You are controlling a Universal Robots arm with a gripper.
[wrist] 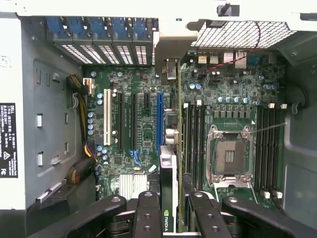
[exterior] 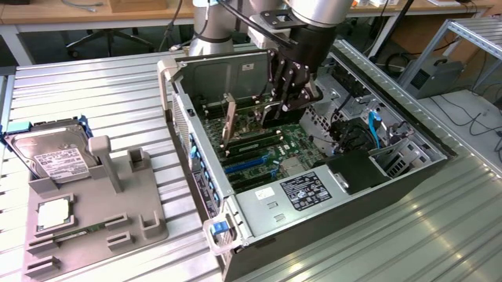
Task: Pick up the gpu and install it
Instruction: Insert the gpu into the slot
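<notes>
gpu: the gpu (wrist: 168, 173) stands on edge inside the open computer case (exterior: 259, 235), seen edge-on in the wrist view with a logo on its near end.
gpu position: over the motherboard (wrist: 129, 84), just beside the long blue slot (wrist: 159, 124) and between that slot and the black memory slots (wrist: 194, 139); whether it is seated in a slot cannot be told.
tool: the tool (exterior: 284, 106) reaches down into the case, its fingers (wrist: 148, 213) partly closed, clamping the card from both sides.
processor socket: the empty socket (wrist: 232, 156) lies beyond the memory slots, apart from the card.
case: lies on its side on the table (exterior: 102, 94), open side up.
fixture: a grey holder (exterior: 141, 205) sits on the table at the exterior view's left, well apart from the case.
hard drive: a silver hard drive (exterior: 51, 155) with a white label rests on that holder.
</notes>
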